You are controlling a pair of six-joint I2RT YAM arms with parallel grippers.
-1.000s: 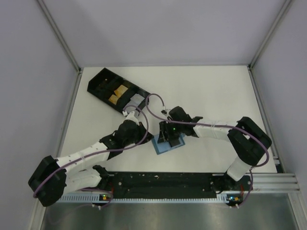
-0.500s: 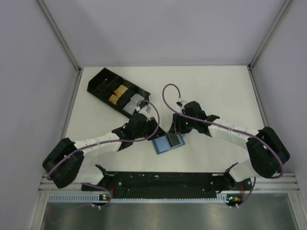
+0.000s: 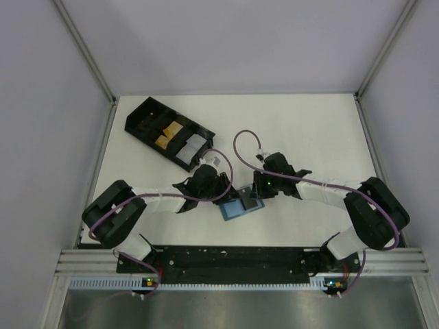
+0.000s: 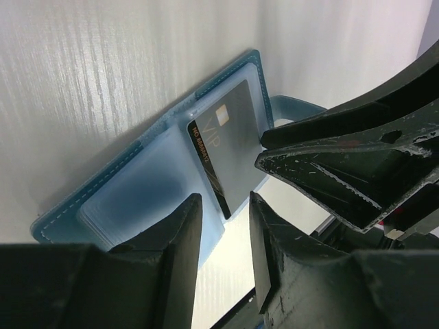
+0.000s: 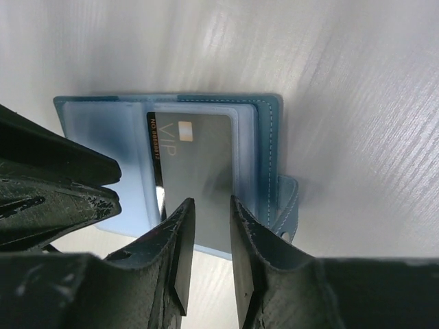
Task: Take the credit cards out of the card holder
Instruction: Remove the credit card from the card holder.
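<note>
My left gripper (image 4: 223,199) just returned to the flat blue folding card holder (image 4: 137,199), 10 o'clock side, jaws spread and empty. Right gripper (image 5: 209,202) is narrowing over the dark grey plastic card (image 5: 199,157), nothing pinched yet.

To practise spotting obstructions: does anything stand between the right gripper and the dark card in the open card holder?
Nothing visible does. The right gripper hangs directly over the dark card in the card holder; the left gripper is off to one side.

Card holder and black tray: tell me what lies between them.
The left gripper lies between the black tray and the card holder, as the top view shows.
</note>
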